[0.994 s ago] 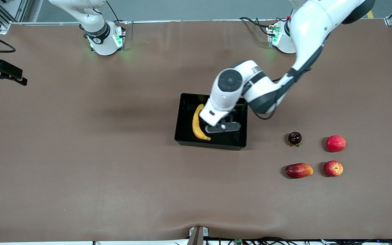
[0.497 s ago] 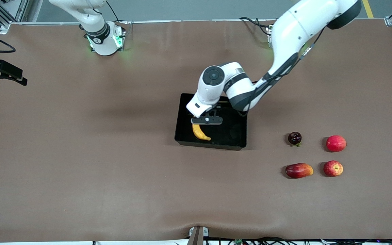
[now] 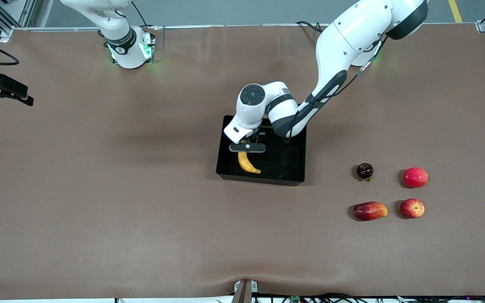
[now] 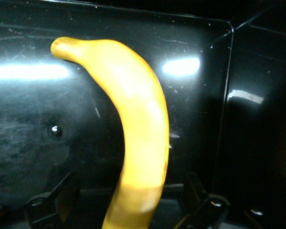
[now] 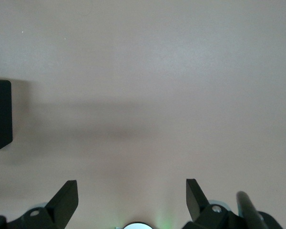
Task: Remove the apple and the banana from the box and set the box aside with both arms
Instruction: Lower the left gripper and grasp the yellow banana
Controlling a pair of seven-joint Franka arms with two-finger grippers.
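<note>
The smooth, curved yellow banana (image 4: 138,138) lies in the glossy, scuffed black plastic box (image 3: 295,166) on the matte brown bench (image 3: 99,189). The left gripper (image 3: 247,147), jaws spread astride the banana, has shifted over it since a second ago. The right gripper (image 5: 131,202) waits, released, above bare bench. The streaked red apple (image 3: 412,208) sits outside.

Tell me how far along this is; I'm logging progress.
Done: the small streaked red apple lies on the table outside the glossy black plastic box. In hand: the left tool, fingers open, straddles the curved yellow banana in the box. Left: lifting it out, moving the box. The right tool waits, open.
</note>
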